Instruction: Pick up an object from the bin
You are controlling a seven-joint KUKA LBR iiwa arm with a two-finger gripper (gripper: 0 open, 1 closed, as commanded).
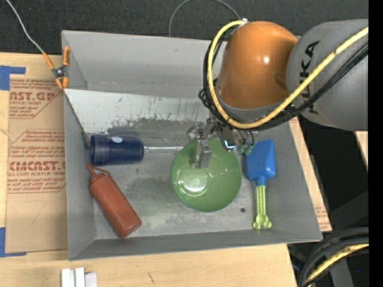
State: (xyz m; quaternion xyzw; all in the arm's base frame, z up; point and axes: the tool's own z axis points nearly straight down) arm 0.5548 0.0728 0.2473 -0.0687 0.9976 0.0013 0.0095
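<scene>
the end effector point(204, 150) sits over the upper rim of a glossy round green bowl point(206, 187) in the middle of the scuffed metal bin point(149, 88); open or closed, i cannot tell. a blue plastic scoop point(261, 161) lies just beside the bowl, and a reddish squeeze bottle point(114, 203) and a dark blue cylinder point(115, 150) lie close together.

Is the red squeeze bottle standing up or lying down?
Lying down: the red squeeze bottle rests lengthwise on the bin floor, nozzle pointing up-left.
</scene>
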